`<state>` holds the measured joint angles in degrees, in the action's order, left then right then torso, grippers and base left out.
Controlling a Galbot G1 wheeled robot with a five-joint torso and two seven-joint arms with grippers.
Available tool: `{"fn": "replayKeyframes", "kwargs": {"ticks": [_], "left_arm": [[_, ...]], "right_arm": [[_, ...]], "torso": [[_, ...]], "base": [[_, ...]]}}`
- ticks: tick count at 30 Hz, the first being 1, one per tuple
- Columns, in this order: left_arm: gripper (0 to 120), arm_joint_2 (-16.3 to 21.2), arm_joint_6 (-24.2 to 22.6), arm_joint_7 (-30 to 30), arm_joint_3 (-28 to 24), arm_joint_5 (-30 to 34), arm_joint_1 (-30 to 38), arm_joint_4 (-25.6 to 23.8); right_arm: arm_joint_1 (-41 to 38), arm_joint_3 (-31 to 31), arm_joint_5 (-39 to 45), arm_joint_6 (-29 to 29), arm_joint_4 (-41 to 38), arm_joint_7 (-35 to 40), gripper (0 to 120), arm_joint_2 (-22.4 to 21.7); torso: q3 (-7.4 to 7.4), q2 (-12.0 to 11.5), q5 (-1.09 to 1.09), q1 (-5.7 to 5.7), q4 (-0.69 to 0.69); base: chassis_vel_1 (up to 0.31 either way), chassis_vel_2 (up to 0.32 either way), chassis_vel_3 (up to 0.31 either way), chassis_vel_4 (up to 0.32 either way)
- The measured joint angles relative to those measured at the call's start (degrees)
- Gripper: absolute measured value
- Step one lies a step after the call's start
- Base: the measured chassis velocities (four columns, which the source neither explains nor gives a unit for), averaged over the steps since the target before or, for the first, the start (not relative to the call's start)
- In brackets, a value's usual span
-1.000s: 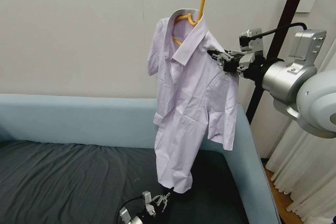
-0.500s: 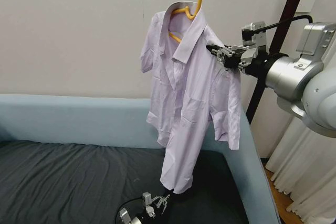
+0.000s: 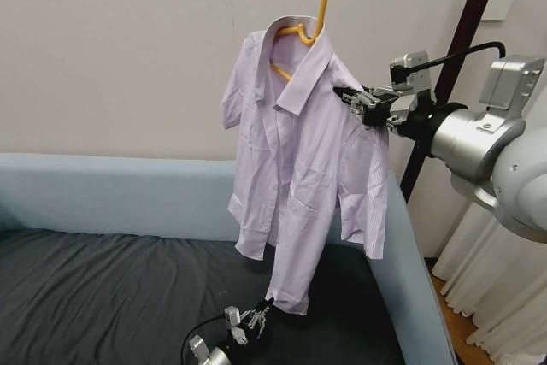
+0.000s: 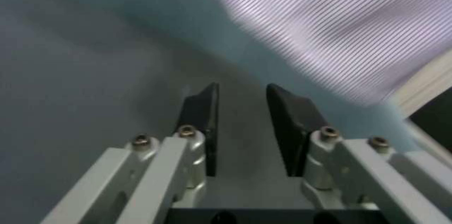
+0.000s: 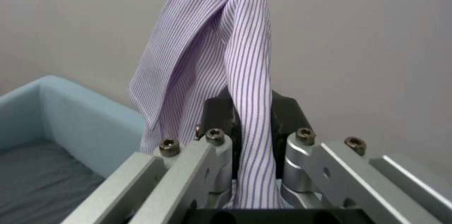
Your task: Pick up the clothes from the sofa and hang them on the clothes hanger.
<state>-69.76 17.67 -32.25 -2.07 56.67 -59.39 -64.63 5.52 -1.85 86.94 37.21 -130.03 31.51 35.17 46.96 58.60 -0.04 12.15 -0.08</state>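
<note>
A pale lilac striped shirt (image 3: 299,168) hangs in the air on a yellow hanger (image 3: 312,6), above the right end of the blue sofa (image 3: 111,194). My right gripper (image 3: 352,102) is shut on the shirt's shoulder, just right of the collar. In the right wrist view the striped cloth (image 5: 244,91) runs down between its dark pads. My left gripper (image 3: 252,320) sits low over the dark seat cushion, under the shirt's hem. In the left wrist view its fingers (image 4: 205,128) stand apart with nothing between them, and the shirt (image 4: 339,28) hangs beyond them.
The sofa's right armrest (image 3: 410,271) runs along below the shirt. A dark wooden rack post (image 3: 444,74) leans behind my right arm. White curtains (image 3: 504,288) hang at the far right. A plain wall lies behind the shirt.
The shirt and hanger have swung a little left and the lower body has turned. My right gripper has shifted slightly. The left gripper has edged left.
</note>
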Motion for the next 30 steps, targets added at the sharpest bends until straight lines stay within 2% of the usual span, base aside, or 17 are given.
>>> {"fn": "replayKeyframes", "kwargs": {"ticks": [2, 4, 7, 8, 9, 11, 13, 14, 15, 17, 20, 22, 26, 28, 30], "left_arm": [[45, 0.82, -0.82, 4.29, 0.33, -4.33, -1.32, -0.19], [47, 1.22, -1.29, 5.71, 0.49, -5.59, -1.91, -0.56], [60, 3.61, -2.43, 10.66, 1.74, -9.15, -5.10, -4.48], [65, 4.17, -2.43, 11.88, 2.24, -9.26, -5.79, -6.02], [65, 4.17, -2.43, 11.88, 2.24, -9.26, -5.79, -6.02], [73, 5.48, -2.47, 14.39, 3.49, -9.18, -7.13, -9.56], [83, 6.96, -2.92, 16.03, 4.40, -8.69, -7.99, -13.19], [88, 7.55, -3.11, 16.49, 4.82, -8.37, -8.46, -14.76], [88, 7.55, -3.11, 16.49, 4.82, -8.37, -8.46, -14.76], [96, 9.35, -3.53, 17.52, 5.74, -7.92, -9.92, -18.32], [100, 11.30, -3.02, 17.41, 6.66, -8.47, -11.18, -20.98], [100, 12.05, -2.14, 16.92, 7.37, -9.60, -11.70, -22.51], [100, 13.64, 1.17, 15.42, 8.14, -15.43, -10.98, -26.46], [100, 15.34, 4.04, 12.44, 8.15, -20.53, -7.64, -28.62], [100, 16.24, 4.91, 11.46, 7.88, -21.75, -5.72, -29.08]], "right_arm": [[-0.81, -0.32, -0.05, 0.01, 0.36, -0.14, 8, -0.39], [-1.12, -0.41, -0.16, 0.03, 0.57, -0.16, 8, -0.54], [-0.99, -0.19, -1.28, 0.66, 0.39, -0.05, 8, -1.86], [-0.13, 0.51, -2.33, 0.90, -0.34, -0.08, 8, -2.50], [-0.13, 0.51, -2.33, 0.90, -0.34, -0.08, 8, -2.50], [3.23, 2.47, -4.75, 0.74, -1.84, -0.74, 8, -4.72], [6.39, 2.89, -5.44, 0.70, -3.22, -0.97, 8, -7.15], [6.59, 2.80, -5.21, 0.70, -3.70, -0.91, 8, -7.61], [6.59, 2.80, -5.21, 0.70, -3.70, -0.91, 8, -7.61], [5.43, 2.57, -1.94, 1.32, -5.58, 0.94, 8, -9.31], [6.41, 3.01, -0.50, 1.75, -7.38, 1.55, 8, -13.31], [6.47, 2.51, 0.01, 1.84, -7.82, 1.62, 8, -13.98], [5.42, 2.11, 1.23, 2.01, -7.79, 3.00, 8, -13.22], [5.95, 2.08, 0.91, 2.01, -7.98, 3.16, 8, -13.15], [6.63, 1.75, 0.42, 1.89, -8.26, 3.17, 8, -13.05]], "torso": [[0.00, 0.00, -0.02, 0.00, 0.01], [0.00, 0.00, -0.02, 0.00, 0.02], [0.00, 0.00, -0.02, 0.00, 0.02], [0.00, 0.00, -0.02, 0.00, 0.02], [0.00, 0.00, -0.02, 0.00, 0.02], [0.00, 0.00, -0.02, 0.00, 0.03], [0.01, -0.01, 0.02, 0.00, -0.02], [0.00, 0.00, 0.03, 0.00, -0.03], [0.00, 0.00, 0.03, 0.00, -0.03], [-0.01, 0.00, -0.02, 0.00, 0.02], [0.00, 0.01, -0.02, -0.01, 0.02], [0.00, 0.01, 0.01, -0.01, -0.01], [0.00, 0.01, -0.03, -0.01, 0.05], [0.00, 0.01, -0.01, -0.01, 0.03], [0.00, 0.01, -0.02, -0.01, 0.00]], "base": [[0.000, 0.000, 0.000, 0.000], [0.000, 0.000, 0.000, 0.000], [0.000, 0.000, 0.000, 0.000], [0.000, 0.000, 0.000, 0.000], [0.000, 0.000, 0.000, 0.000], [0.000, 0.000, 0.000, 0.000], [0.000, 0.000, 0.000, 0.000], [0.000, 0.000, 0.000, 0.000], [0.000, 0.000, 0.000, 0.000], [0.000, 0.000, 0.000, 0.000], [0.000, 0.000, 0.000, 0.000], [0.000, 0.000, 0.000, 0.000], [0.000, 0.000, 0.000, 0.000], [0.000, 0.000, 0.000, 0.000], [0.000, 0.000, 0.000, 0.000]]}}
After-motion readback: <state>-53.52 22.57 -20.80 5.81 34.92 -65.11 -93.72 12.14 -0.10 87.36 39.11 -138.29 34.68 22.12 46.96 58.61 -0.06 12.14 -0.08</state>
